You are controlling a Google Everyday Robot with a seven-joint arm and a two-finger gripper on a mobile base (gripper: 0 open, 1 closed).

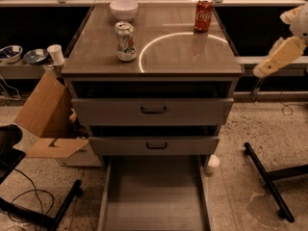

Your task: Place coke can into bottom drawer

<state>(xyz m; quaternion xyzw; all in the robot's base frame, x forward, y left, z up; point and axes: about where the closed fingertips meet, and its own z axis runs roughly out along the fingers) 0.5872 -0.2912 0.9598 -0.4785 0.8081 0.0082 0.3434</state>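
The red coke can (203, 14) stands upright at the back right of the cabinet top (183, 57), just beyond a white ring of light. The bottom drawer (154, 196) is pulled out at floor level, a long grey tray with a bare floor. My gripper (278, 57) shows as cream-coloured parts at the right edge, beside the cabinet's right side well above top height. It is well to the right of the coke can and holds nothing that I can see.
A white and silver can (125, 41) with green and red marks and a white bowl (123, 8) stand on the left of the top. The two upper drawers (154, 110) are slightly open. A cardboard box (48, 124) sits at the left, a black stand leg (267, 182) at the right, and a small white bottle (212, 163) by the drawer.
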